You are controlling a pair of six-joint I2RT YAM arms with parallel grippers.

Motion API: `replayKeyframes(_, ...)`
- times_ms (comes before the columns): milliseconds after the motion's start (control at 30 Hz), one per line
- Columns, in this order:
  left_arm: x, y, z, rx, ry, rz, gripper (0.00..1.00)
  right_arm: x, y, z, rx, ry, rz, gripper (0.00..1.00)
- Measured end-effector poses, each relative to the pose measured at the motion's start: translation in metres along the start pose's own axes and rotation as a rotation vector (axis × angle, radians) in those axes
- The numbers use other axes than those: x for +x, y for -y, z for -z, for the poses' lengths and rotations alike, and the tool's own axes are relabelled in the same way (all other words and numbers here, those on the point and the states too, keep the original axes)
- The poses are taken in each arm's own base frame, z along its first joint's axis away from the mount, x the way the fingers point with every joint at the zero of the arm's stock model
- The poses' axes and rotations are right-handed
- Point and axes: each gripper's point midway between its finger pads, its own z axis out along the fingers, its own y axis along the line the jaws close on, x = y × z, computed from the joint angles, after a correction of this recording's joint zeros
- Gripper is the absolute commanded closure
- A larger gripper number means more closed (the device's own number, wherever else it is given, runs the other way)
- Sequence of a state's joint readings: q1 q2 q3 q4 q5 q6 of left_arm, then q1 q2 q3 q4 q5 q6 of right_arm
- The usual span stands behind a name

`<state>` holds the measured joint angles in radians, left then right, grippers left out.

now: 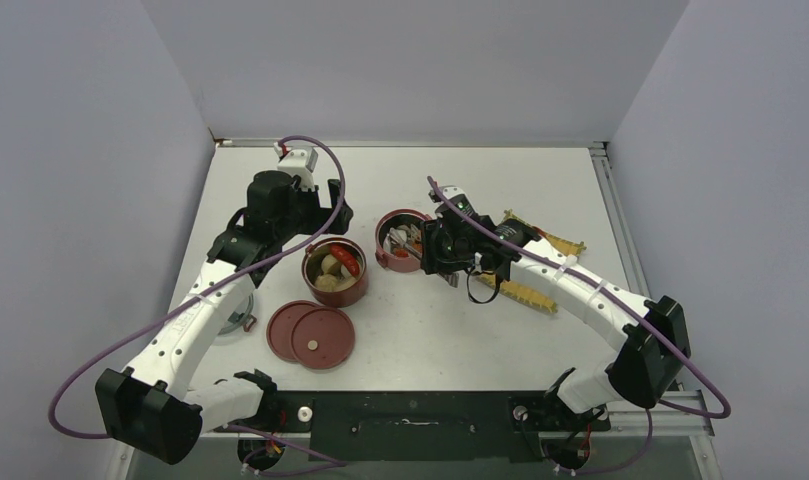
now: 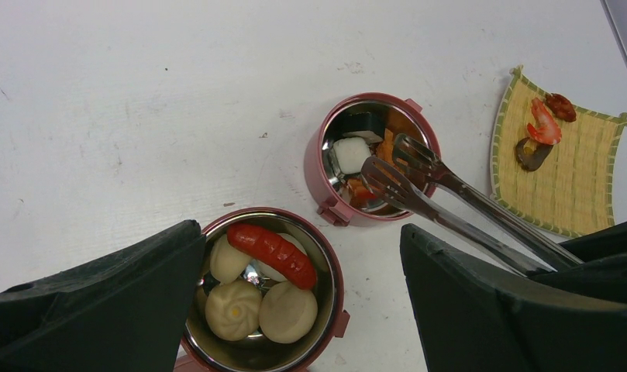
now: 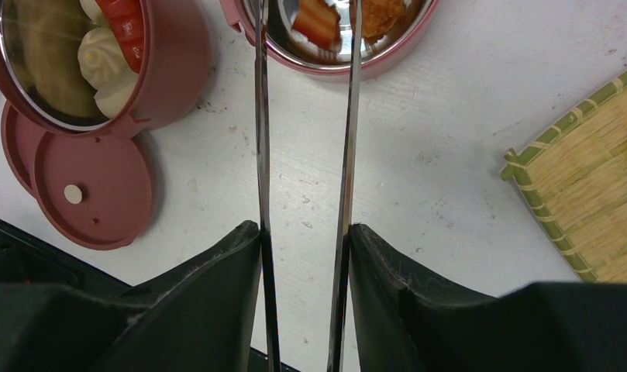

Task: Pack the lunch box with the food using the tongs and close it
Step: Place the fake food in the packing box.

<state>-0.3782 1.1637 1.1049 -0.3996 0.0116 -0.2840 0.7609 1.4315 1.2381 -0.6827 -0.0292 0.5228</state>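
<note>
Right end effector [image 3: 304, 232] clamps slim shiny steel tongs [image 3: 260, 116] over the round dark-red lunch box [image 2: 314, 167].

On white table [image 1: 430, 330]: dark-red tiffin bowl [image 1: 348, 295] at centre, second tiffin bowl [image 1: 388, 262] just beside at two o'clock, two overlapping flat lids [image 1: 320, 340] at seven o'clock, yellow woven mat [image 2: 573, 178] at three o'clock.

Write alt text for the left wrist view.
Silver tongs hold their open tips over the far red bowl. The near bowl holds pale buns and a red sausage; a yellow mat at right carries a shrimp.
</note>
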Motion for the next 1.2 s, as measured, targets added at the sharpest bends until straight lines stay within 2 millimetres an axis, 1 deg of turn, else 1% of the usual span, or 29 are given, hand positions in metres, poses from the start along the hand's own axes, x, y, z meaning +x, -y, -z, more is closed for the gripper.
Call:
replayKeyframes(133,0.0,0.0,0.0,0.0,0.0,0.0,0.03,0.0,0.001,-0.001,0.005,0.0,0.007,0.56)
replayKeyframes(300,0.0,0.0,0.0,0.0,0.0,0.0,0.03,-0.001,0.004,-0.001,0.023,0.009,0.011,0.59)
replayKeyframes(500,0.0,-0.002,0.0,-0.011,0.003,0.0,0.03,-0.004,0.008,0.001,0.044,0.022,0.012,0.59)
replayKeyframes(633,-0.001,-0.004,0.0,-0.021,0.005,0.0,0.03,-0.01,0.014,0.012,0.068,0.059,0.011,0.59)
replayKeyframes(733,-0.001,-0.006,0.0,-0.031,0.008,-0.001,0.03,-0.016,0.024,0.025,0.095,0.094,-0.005,0.59)
replayKeyframes(800,-0.001,-0.006,-0.001,-0.033,0.008,-0.001,0.03,-0.022,0.042,0.032,0.126,0.108,-0.039,0.59)
replayKeyframes(833,-0.001,-0.006,-0.001,-0.034,0.008,-0.001,0.03,-0.026,0.054,0.035,0.149,0.116,-0.063,0.59)
replayKeyframes(933,-0.001,-0.007,-0.001,-0.038,0.008,-0.001,0.03,-0.036,0.103,0.044,0.246,0.134,-0.148,0.59)
replayKeyframes(967,-0.001,-0.007,-0.001,-0.039,0.009,-0.002,0.03,-0.036,0.116,0.046,0.272,0.135,-0.166,0.59)
replayKeyframes(1033,-0.001,-0.008,-0.001,-0.041,0.009,-0.003,0.03,-0.033,0.144,0.05,0.333,0.126,-0.207,0.59)
replayKeyframes(1100,-0.001,-0.008,-0.001,-0.041,0.009,-0.004,0.03,-0.026,0.164,0.052,0.371,0.109,-0.233,0.59)
replayKeyframes(1200,-0.001,-0.008,-0.001,-0.041,0.009,-0.005,0.03,-0.011,0.193,0.055,0.42,0.067,-0.276,0.59)
